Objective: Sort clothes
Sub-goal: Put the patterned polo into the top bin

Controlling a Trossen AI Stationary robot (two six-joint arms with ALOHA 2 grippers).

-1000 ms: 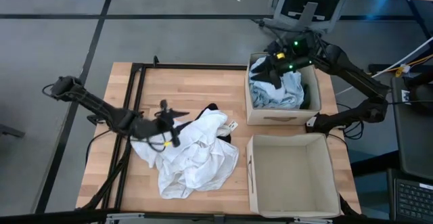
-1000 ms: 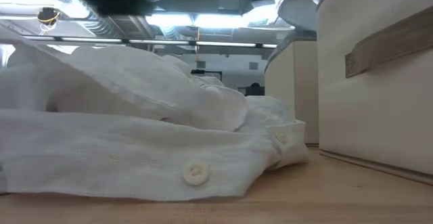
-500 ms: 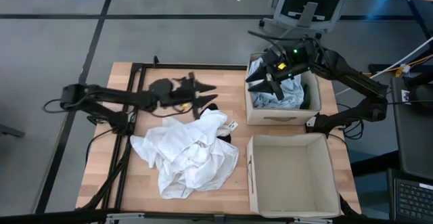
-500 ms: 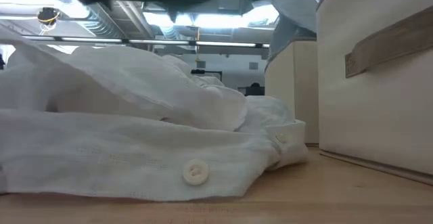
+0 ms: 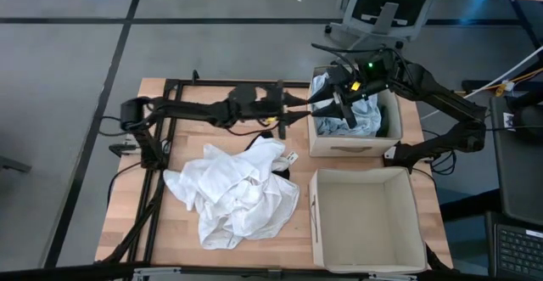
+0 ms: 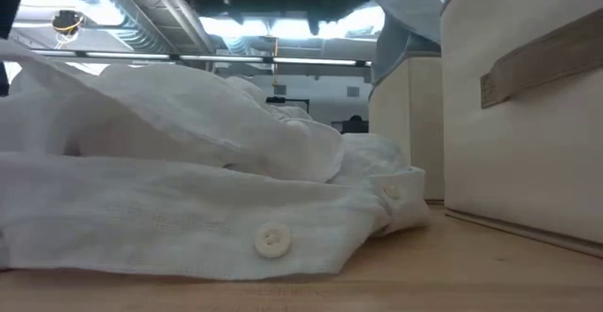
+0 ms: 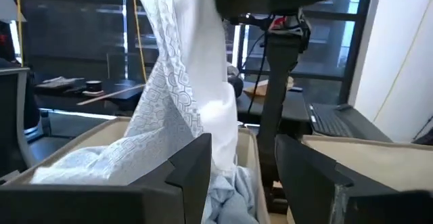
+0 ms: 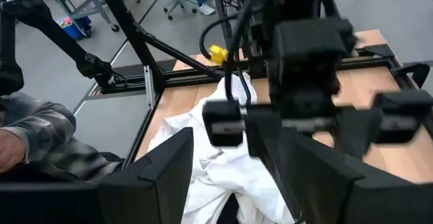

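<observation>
A pale blue garment [image 5: 361, 115] lies in the far beige box [image 5: 348, 148]. One part of it [image 7: 169, 82] rises above the box's left wall and also shows in the low view [image 6: 405, 10]. My right gripper [image 5: 325, 107] is open over that wall [image 8: 235, 139]. My left gripper [image 5: 299, 107] is open and empty, reaching level from the table's left, just outside the box and facing the raised cloth [image 7: 243, 158]. A white shirt [image 5: 237, 196] lies crumpled on the table, over a black garment [image 5: 267, 136]. My right gripper seems to carry the raised part of the pale blue garment [image 7: 177, 21], which climbs from the box up beside the gripper's dark body. That body hides the place of contact. No cloth shows between the fingers in the right wrist view. The garment's lower part rests in the box.
A second beige box [image 5: 316, 221] stands at the near right, its inside bare. A black frame [image 5: 170, 128] runs along the table's left and far sides. A person's checked sleeve [image 8: 34, 132] shows beyond the table's near side. A chair [image 5: 382, 9] stands behind the far box.
My left gripper has risen off the white shirt, gone toward the table's far edge, then swept right to the far box. The shirt stays on the table. My right gripper has shifted a little toward the box's left wall, and the pale blue cloth now hangs higher over that wall.
</observation>
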